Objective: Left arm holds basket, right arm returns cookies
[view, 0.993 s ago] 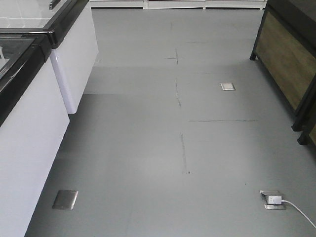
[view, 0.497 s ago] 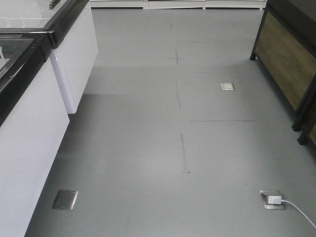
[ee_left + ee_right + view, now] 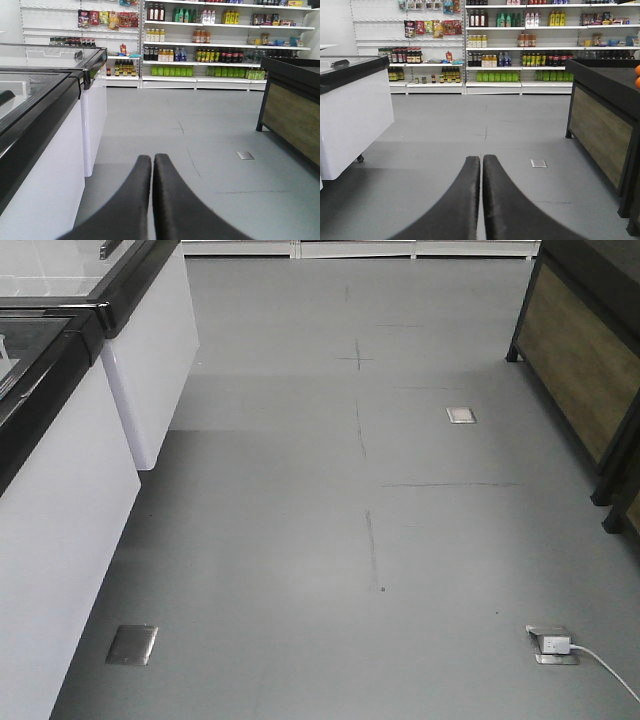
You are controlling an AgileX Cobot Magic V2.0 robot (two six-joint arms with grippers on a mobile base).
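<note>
The basket and the cookies are out of view in every frame. In the left wrist view my left gripper (image 3: 152,158) is shut, its two black fingers pressed together with nothing between them, pointing down the shop aisle. In the right wrist view my right gripper (image 3: 481,159) is also shut and holds nothing, aimed at the same aisle. Neither arm shows in the front-facing view, which looks down on bare grey floor.
White chest freezers with black rims (image 3: 60,470) (image 3: 45,150) line the left side. A dark wooden-panelled counter (image 3: 580,360) (image 3: 600,120) stands on the right. Stocked shelves (image 3: 200,50) fill the far wall. Floor sockets (image 3: 132,644) and a plugged white cable (image 3: 590,655) lie on the floor.
</note>
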